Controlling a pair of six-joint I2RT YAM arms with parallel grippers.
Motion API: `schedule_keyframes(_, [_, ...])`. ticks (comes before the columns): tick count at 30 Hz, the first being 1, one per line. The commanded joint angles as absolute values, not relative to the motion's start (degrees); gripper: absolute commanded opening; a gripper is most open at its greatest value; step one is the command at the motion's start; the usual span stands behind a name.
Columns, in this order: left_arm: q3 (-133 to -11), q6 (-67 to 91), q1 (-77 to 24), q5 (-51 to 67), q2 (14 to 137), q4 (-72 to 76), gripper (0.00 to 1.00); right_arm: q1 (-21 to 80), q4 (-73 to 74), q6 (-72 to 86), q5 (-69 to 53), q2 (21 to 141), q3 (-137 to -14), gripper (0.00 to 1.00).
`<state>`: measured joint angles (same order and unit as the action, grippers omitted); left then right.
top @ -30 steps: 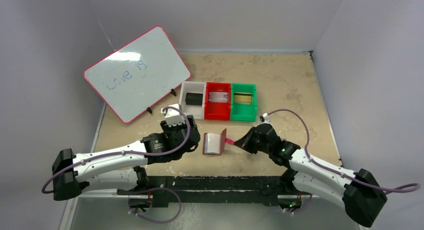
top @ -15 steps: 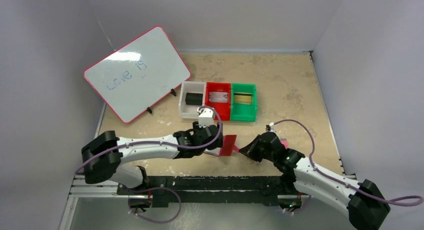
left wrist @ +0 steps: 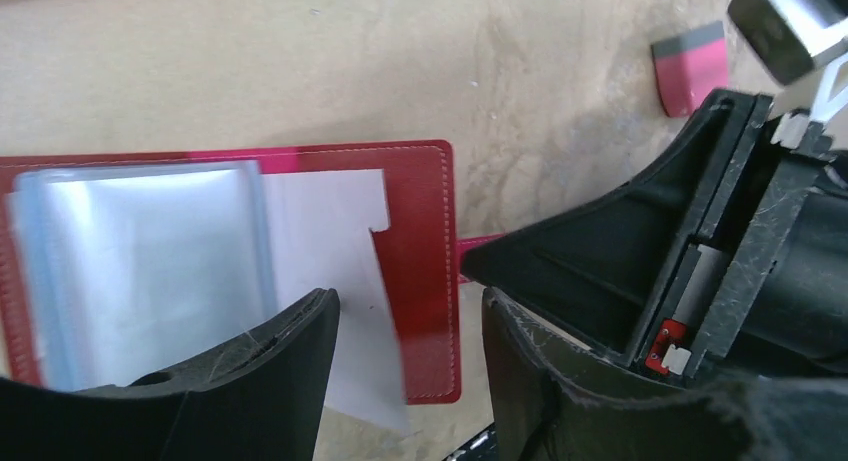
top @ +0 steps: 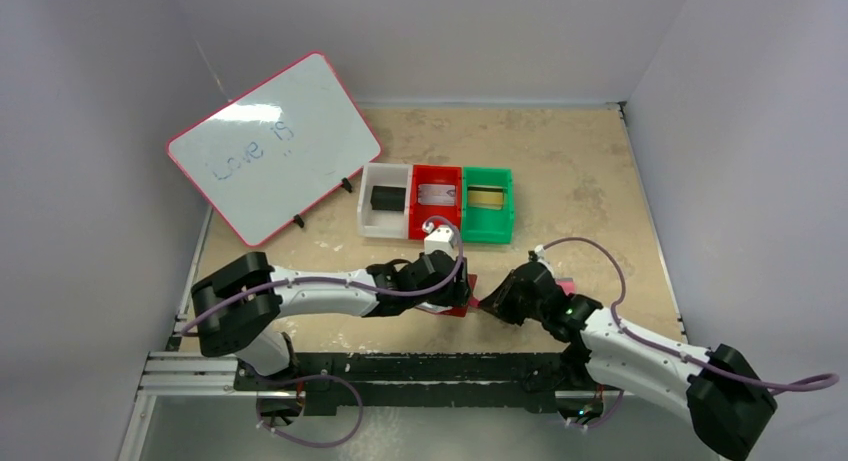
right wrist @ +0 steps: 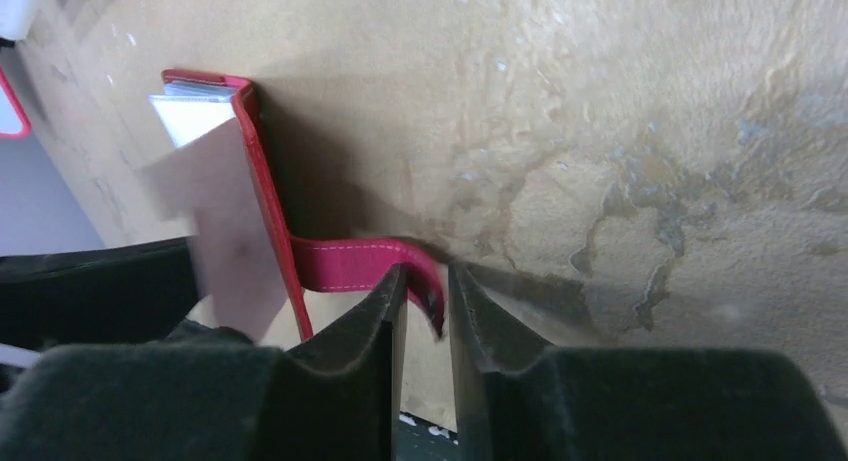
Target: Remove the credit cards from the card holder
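The card holder (top: pixel 458 308) lies open on the table, dark red, its pale blue sleeves (left wrist: pixel 140 251) facing up. My left gripper (left wrist: pixel 410 306) hovers open over its right cover (left wrist: pixel 420 211), one finger on each side of that edge. In the top view the left gripper (top: pixel 452 297) covers most of the holder. The holder's snap tab (right wrist: pixel 345 263) curls between the slightly parted jaws of my right gripper (right wrist: pixel 428 276), loose in the gap. Three credit cards lie in bins: a black one (top: pixel 385 197), a silver one (top: pixel 436 194) and a gold one (top: pixel 487 197).
White (top: pixel 368 217), red (top: pixel 437 225) and green (top: pixel 488 229) bins stand in a row behind the holder. A whiteboard (top: pixel 272 146) leans at the back left. A small pink block (left wrist: pixel 690 71) lies beside the right wrist. The table's front rail is just below both grippers.
My left arm has swung right, from left of the holder to over it. The holder now lies flat. The right jaws have parted a little around the tab.
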<state>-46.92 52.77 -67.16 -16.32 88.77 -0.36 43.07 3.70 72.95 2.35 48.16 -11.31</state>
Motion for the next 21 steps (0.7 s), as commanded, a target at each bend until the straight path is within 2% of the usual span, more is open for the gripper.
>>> schedule_keyframes(1, [-48.49,51.63,-67.14,-9.4,91.23,7.25,0.53,43.15,8.7,70.39,7.04,45.52,-16.9,0.35])
schedule_keyframes(2, [-48.72,51.67,-67.15,-9.16,91.86,7.18,0.52,43.17,10.35,70.06,7.87,44.55,-17.81,0.42])
schedule_keyframes(3, [-48.83,51.64,-67.15,-9.0,92.35,7.08,0.52,43.16,12.3,70.13,8.7,43.46,-18.75,0.54])
schedule_keyframes(6, [-49.5,51.62,-67.12,-9.57,93.73,5.82,0.5,43.2,17.73,70.91,11.2,40.69,-21.84,0.76])
schedule_keyframes(8, [-49.87,51.52,-67.23,-10.12,94.47,4.65,0.49,43.15,21.53,73.75,13.63,39.82,-23.83,0.81])
schedule_keyframes(13, [-49.77,51.48,-67.23,-11.77,94.44,3.1,0.42,43.17,19.39,67.9,15.22,39.46,-26.6,0.83])
schedule_keyframes(15, [-49.45,51.35,-67.23,-12.08,94.17,2.62,0.38,43.16,15.8,65.98,13.96,39.38,-25.54,0.75])
schedule_keyframes(16, [-49.32,51.33,-67.24,-12.19,93.94,2.45,0.36,43.15,15.17,66.95,13.74,39.71,-25.23,0.63])
schedule_keyframes(18, [-48.87,51.24,-67.3,-12.39,93.54,2.12,0.32,43.16,12.91,66.83,12.61,40.92,-25.16,0.28])
schedule_keyframes(21, [-48.22,51.01,-67.32,-12.19,93.2,1.81,0.28,43.18,5.79,64.2,8.43,44.75,-25.23,0.06])
